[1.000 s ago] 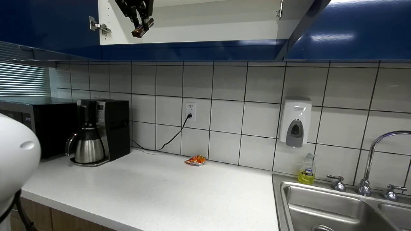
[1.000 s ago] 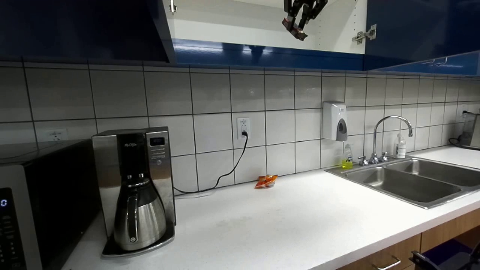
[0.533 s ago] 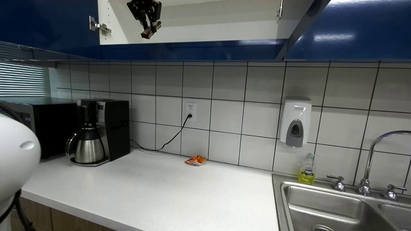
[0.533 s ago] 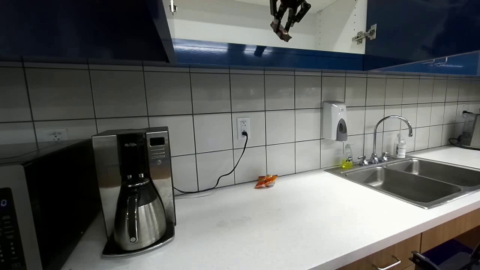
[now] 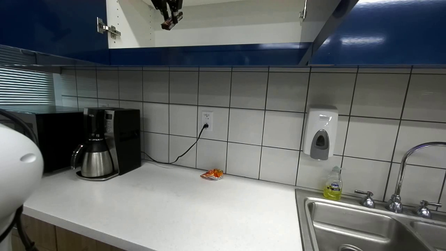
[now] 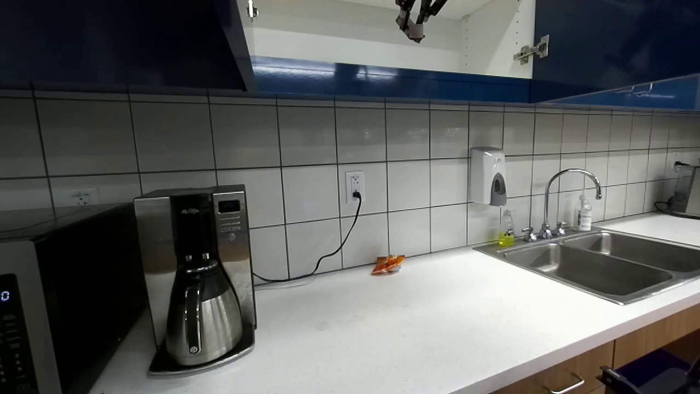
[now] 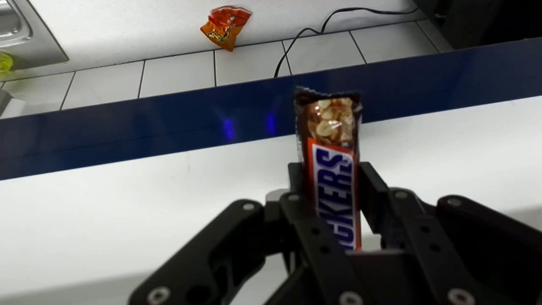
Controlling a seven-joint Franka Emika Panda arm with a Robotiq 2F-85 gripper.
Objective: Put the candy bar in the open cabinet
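Observation:
The candy bar [image 7: 332, 169] is in a dark wrapper with a red-edged white label, and peanuts are pictured at its free end. My gripper [image 5: 172, 17] is shut on it, a finger on each long side. The bar shows small and tilted in both exterior views [image 5: 169, 23] [image 6: 411, 30]. The open cabinet [image 5: 209, 55] has glossy blue doors and a white interior. Gripper and bar are in front of or inside its opening, above the blue bottom edge [image 6: 383, 76]; how deep I cannot tell. In the wrist view the white cabinet floor [image 7: 127, 212] lies behind the bar. The upper gripper is cut off in the exterior views.
Blue doors stand open on both sides of the opening [image 5: 52, 28] [image 6: 601, 44]. Below are a coffee maker [image 6: 191, 219], a microwave [image 6: 71, 295], an orange wrapper [image 5: 212, 174], a soap dispenser [image 5: 320, 132] and a sink [image 5: 348, 223].
The gripper with the candy bar has shifted in toward the cabinet, and over the last half second it has risen in both exterior views. It stays shut on the bar.

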